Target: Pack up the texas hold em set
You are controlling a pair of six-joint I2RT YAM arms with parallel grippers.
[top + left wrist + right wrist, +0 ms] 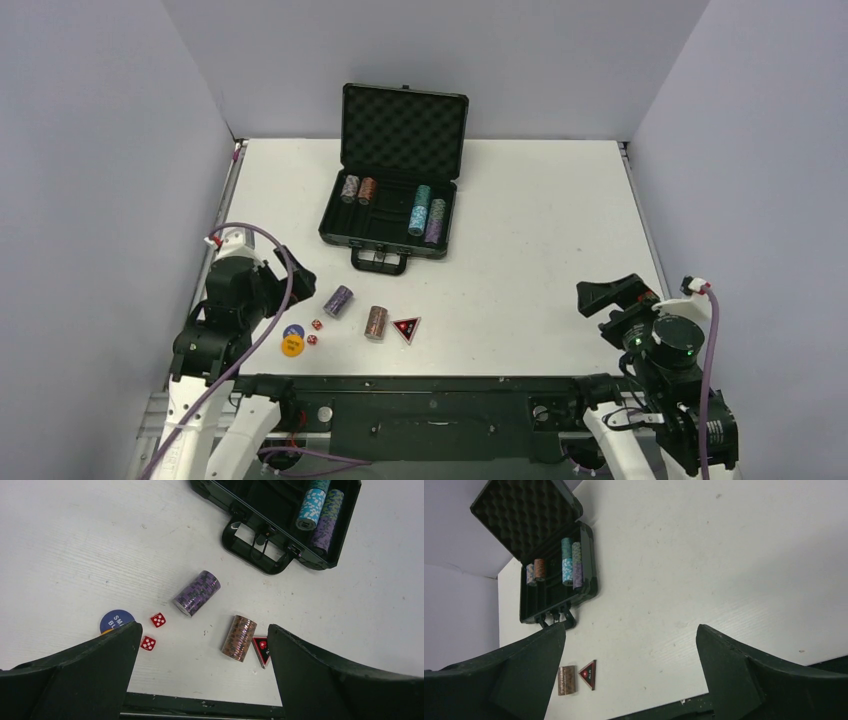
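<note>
Nearest to us, the left fingers stand wide apart with nothing between them, hanging above the loose pieces at the worktop's near left. The right fingers are equally spread and empty, over bare worktop at the near right, well apart from every piece.

In the left wrist view one finger covers part of the blue disc, so its white lettering is cut off. The yellow disc touching it shows properly only from above. Two red dice lie just beside the discs, slightly apart from each other; we cannot read their pips with confidence from the top view.

A little farther out, a purple chip stack lies on its side, and near it to the right a brown chip stack does the same. The black-red triangle sits just beside the brown stack, with one corner hidden behind the other left finger.

Beyond them the black case lies open at mid-worktop, its handle facing us and its foam-lined lid raised at the back. Inside, two short stacks, one pale and one brown, lie at the back left. A teal stack and a purple one lie side by side at the right. The slot dividers show faintly in the dark interior. In the left wrist view the frame crops all but the case's front right corner.
</note>
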